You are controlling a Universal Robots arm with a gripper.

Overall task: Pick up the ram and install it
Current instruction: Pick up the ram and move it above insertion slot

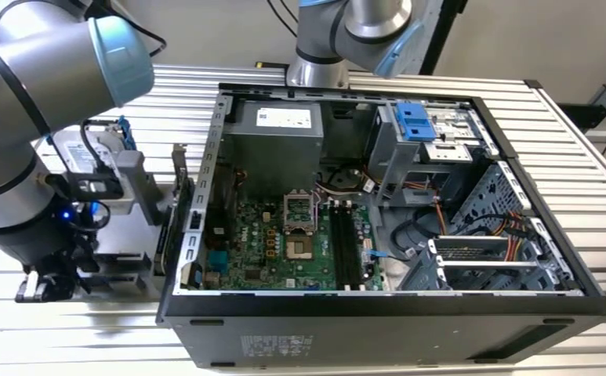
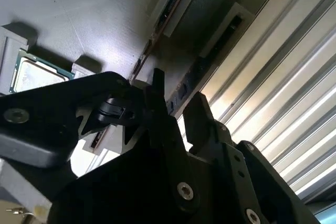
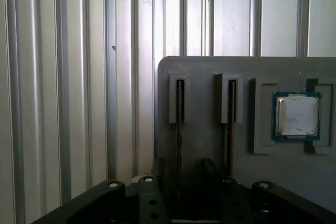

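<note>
- We see the claw (image 2: 177,103) parted to a fairly narrow gap in the second wrist view, with one finger on each side of the ram (image 2: 207,59).
- The ram stands on edge in a slot of the grey holder (image 3: 210,66), the slot farther from the CPU chip (image 3: 296,116). We can't tell whether the fingers touch it.
- A second stick (image 3: 231,108) sits in the slot just beside it, outside the claw.
- The holder rests on the ribbed desk (image 3: 63,77). The open computer case (image 1: 386,321) lies to the exterior view's right of the arm (image 1: 20,180).
</note>
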